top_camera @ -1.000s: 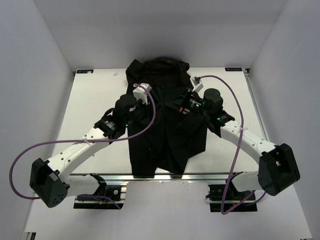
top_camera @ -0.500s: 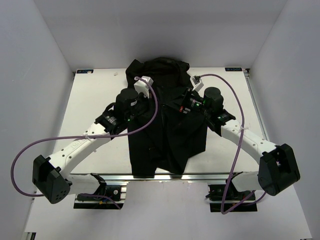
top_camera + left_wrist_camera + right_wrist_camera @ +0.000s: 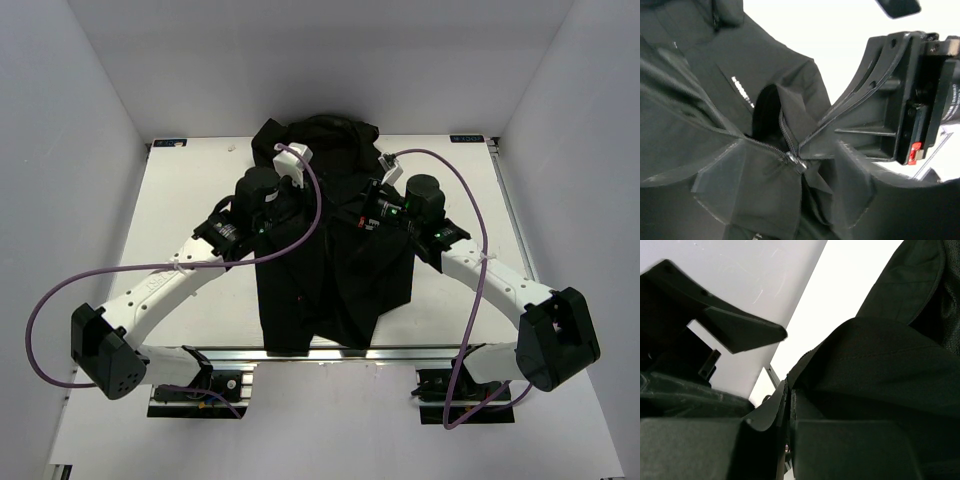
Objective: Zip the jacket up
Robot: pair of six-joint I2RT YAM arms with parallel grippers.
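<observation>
I see the jacket (image 3: 335, 270) lying flat in the middle of the white table (image 3: 190, 210). Its collar end is toward the far edge, its hem reaches the near edge, and both arms lean in over it from either side. It's black on black from the top cam, so I can't pick out the fingers there.

On the L wrist cam, the L gripper (image 3: 815, 172) is released, w/ its jaws standing apart and nothing clamped. The zipper slider (image 3: 797, 164) sits just ahead of the gap between the two fingers, apart from both as far as I can tell. A single, unjoined line of zipper teeth (image 3: 747, 141) runs in from the left and ends at the slider. Beyond it the two front edges split, leaving a dark opening w/ a loose row of teeth on one edge. A small white chest mark (image 3: 742, 90) shows on the panel further up.

The R gripper (image 3: 788, 410) is clenched on the jacket. On its own cam the two fingers are pressed nearly together w/ a thin fabric edge pinched between them. The L wrist cam shows the same thing from the other side, w/ the R fingertip nipping the front edge just beside the slider and pulling it into a raised fold.

Purple cables (image 3: 60, 290) loop out from both wrists down to the arm bases.
</observation>
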